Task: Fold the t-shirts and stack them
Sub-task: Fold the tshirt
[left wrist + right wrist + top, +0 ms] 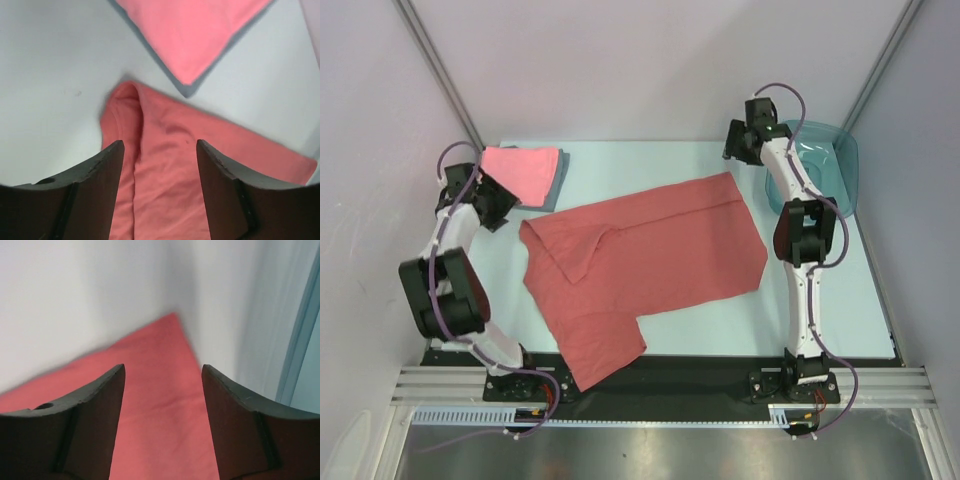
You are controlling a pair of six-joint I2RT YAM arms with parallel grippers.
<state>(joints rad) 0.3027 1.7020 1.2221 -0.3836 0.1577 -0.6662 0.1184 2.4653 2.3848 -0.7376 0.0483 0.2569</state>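
Note:
The brick-red t-shirt lies spread and partly folded across the middle of the table. The folded pink shirt sits on the folded grey-blue shirt at the back left. My left gripper is open and empty just above the red shirt's left shoulder corner; the pink shirt and grey-blue edge show beyond it. My right gripper is open and empty above the red shirt's back right corner.
A teal translucent tub stands at the back right, behind the right arm; its edge shows in the right wrist view. Grey walls close in the back and sides. The table's near edge runs by the arm bases.

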